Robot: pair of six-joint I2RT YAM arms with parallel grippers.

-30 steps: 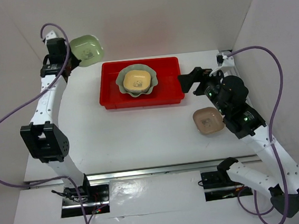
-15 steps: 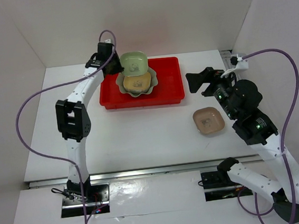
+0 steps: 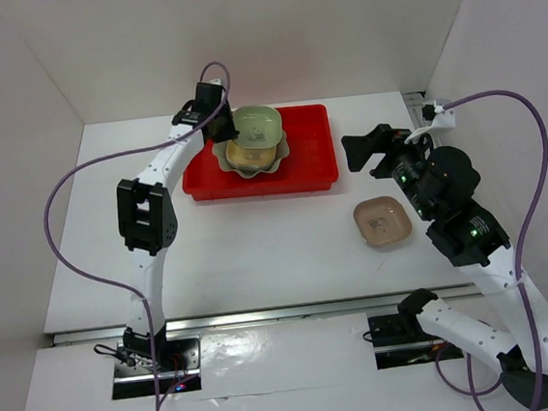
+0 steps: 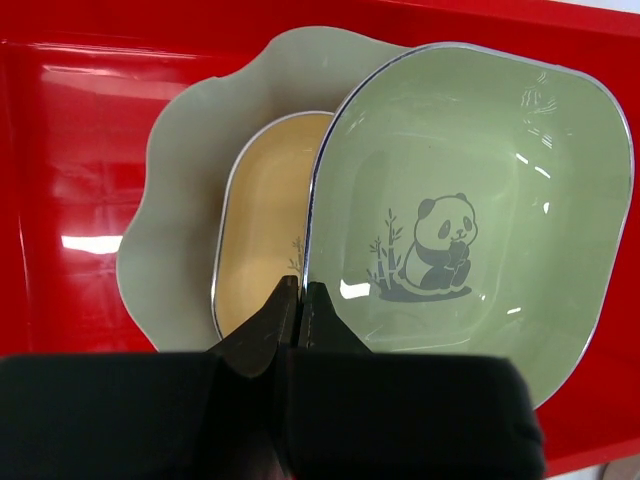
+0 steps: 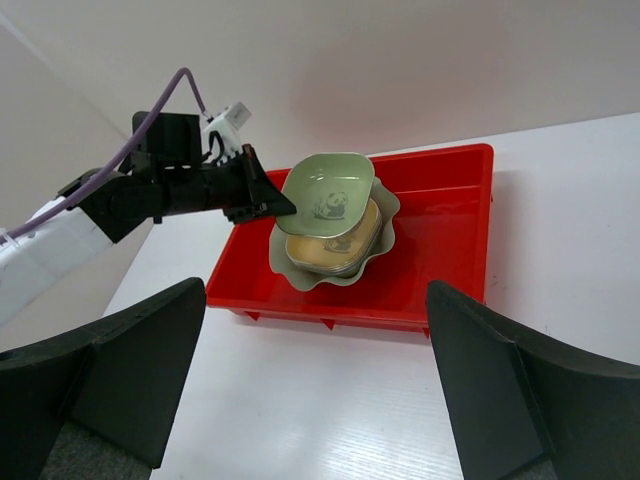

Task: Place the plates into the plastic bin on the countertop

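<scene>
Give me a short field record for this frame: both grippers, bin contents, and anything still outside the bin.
left gripper: shut on the rim of the green panda dish, holding it over the dishes in the red bin
right gripper: open, empty, right of the red bin
bin contents: scalloped pale green dish with a yellow dish nested inside
outside bin: pinkish-tan dish on the countertop
</scene>
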